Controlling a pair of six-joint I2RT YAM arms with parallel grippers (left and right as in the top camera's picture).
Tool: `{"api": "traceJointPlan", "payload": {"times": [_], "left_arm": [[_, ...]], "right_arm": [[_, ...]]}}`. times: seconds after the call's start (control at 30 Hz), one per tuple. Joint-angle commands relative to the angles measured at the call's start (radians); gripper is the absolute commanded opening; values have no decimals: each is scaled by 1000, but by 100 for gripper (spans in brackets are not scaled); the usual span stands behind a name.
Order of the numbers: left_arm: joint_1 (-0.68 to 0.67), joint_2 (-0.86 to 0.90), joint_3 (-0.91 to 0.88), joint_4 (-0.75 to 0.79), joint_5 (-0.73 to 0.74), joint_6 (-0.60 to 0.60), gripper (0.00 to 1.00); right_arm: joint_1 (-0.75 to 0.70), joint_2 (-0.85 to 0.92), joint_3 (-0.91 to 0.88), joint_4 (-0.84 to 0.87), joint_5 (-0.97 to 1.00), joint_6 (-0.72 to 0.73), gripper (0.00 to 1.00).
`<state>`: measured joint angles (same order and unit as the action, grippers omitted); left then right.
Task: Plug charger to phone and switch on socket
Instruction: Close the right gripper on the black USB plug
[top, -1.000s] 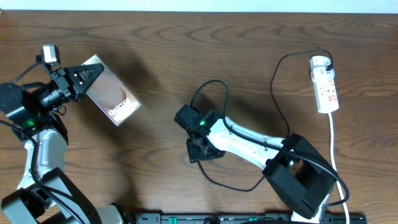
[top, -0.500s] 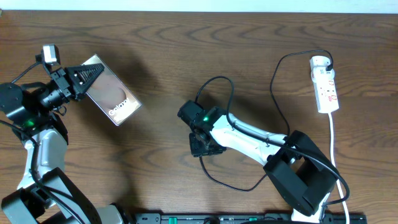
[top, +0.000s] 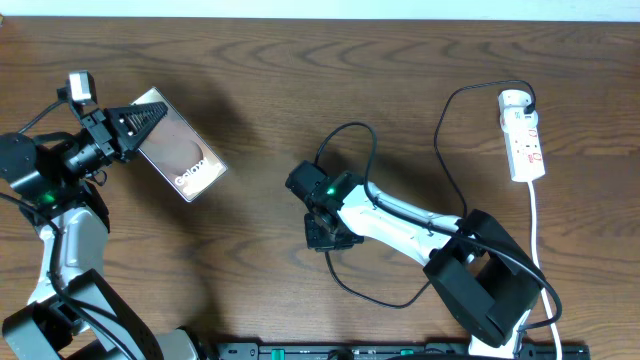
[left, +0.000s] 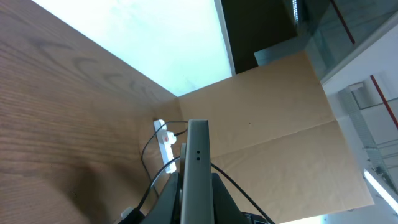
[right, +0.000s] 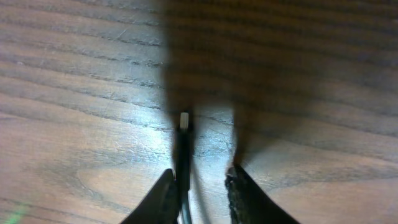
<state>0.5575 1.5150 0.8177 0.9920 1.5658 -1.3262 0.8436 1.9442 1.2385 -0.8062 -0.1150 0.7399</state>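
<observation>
"So, where's the phone?"
"Clamped in my left gripper (top: 135, 125), jaws shut on it. The phone (top: 180, 148) sits at the left side of the table (top: 300, 60), lettered face up."
"And your other hand?"
"My right gripper (right: 199, 177) is low over the wood mid-table, jaws narrowly apart around the charger (right: 183, 149). Its cable lies against one finger and a gap shows to the other, so no grip. The pale connector (right: 184, 118) points just past my fingertips."
"The socket?"
"The socket (top: 523, 135) lies far right, well apart, with the charger's plug at its rounded end."

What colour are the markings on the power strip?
Red, on the white power strip; clearest in the overhead view.
</observation>
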Motion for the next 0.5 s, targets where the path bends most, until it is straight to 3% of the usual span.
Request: {"api": "traceJointPlan", "payload": {"times": [0.0,0.47], "left_arm": [[4,-11,2,5,5,14,7],[4,-11,2,5,5,18,7]], "right_arm": [[-5,18,-7,-2,12,8,20],[-11,18,-7,2,27,31,21]]}}
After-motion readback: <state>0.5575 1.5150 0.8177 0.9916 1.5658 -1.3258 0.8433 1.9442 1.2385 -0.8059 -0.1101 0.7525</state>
